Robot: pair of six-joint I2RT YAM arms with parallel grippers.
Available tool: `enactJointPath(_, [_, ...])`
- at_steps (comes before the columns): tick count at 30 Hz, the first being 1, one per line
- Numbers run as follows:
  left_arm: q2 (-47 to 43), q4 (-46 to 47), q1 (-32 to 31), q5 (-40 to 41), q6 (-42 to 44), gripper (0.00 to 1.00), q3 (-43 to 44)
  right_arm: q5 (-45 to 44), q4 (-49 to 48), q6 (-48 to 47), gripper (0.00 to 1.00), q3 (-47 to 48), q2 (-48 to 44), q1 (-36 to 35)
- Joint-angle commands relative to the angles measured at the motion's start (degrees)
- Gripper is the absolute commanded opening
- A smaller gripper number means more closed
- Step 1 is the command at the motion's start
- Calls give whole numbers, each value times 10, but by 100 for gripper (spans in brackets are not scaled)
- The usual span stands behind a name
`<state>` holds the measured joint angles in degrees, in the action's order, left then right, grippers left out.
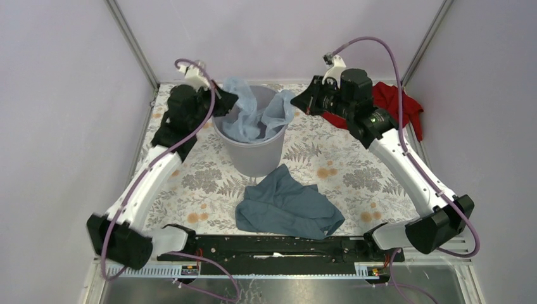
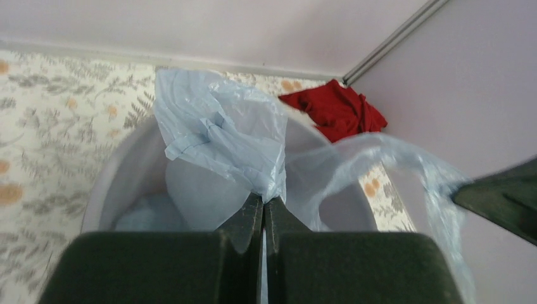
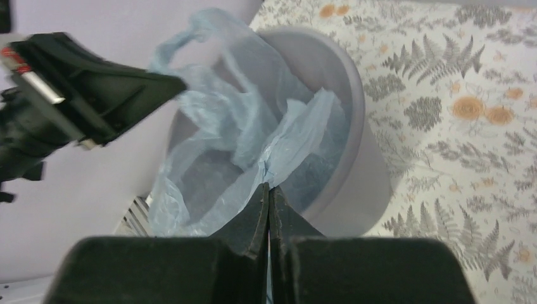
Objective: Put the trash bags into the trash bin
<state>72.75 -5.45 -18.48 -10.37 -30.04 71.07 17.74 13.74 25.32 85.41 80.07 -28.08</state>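
Both clamped tight on the bag (image 1: pixel 250 123), left claw (image 2: pixel 263 201) at the bin's (image 1: pixel 256 158) nine o'clock and right claw (image 3: pixel 268 190) at three should stretch its mouth evenly over the rim.

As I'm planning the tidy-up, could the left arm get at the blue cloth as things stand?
Probably not yet: the left fingers are shut on the bag at the bin. The blue cloth lies uncovered before the bin.

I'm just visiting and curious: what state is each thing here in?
bag: partly inside bin, edges pinched up on both sides
bin: upright, bag hanging into it
left gripper: shut on bag
right gripper: shut on bag
blue cloth: crumpled, loose
red cloth: crumpled, loose
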Motion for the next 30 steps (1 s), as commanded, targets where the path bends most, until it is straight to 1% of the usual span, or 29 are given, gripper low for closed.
enactJointPath(1, [-164,-25,3,4,7,0,-59,24,-12,-20,0,-69,-75,-1])
enactJointPath(5, [-261,-104,3,41,3,0,-124,-1,-8,-22,0,-140,-124,-1])
enactJointPath(9, [-319,-138,3,70,-20,0,-164,-16,-11,-20,0,-179,-155,-1])
enactJointPath(12, [-341,-161,3,99,-40,0,-188,-33,-7,-21,0,-200,-168,-1])
enactJointPath(14, [-346,-174,3,102,-49,0,-207,-43,-8,-20,0,-213,-173,-1])
enactJointPath(17, [-354,-191,3,134,-58,0,-234,-61,-16,-19,0,-232,-174,-1])
enactJointPath(22, [-363,-219,3,205,-50,0,-239,-80,-15,-30,0,-246,-162,-1])
enactJointPath(26, [-325,-238,3,209,-50,0,-227,-120,-22,-39,0,-274,-168,-1])
enactJointPath(28, [-307,-248,3,209,-54,0,-220,-144,-45,-39,0,-301,-180,-1])
enactJointPath(30, [-294,-256,3,222,-55,0,-215,-148,-63,-41,0,-318,-178,-1])
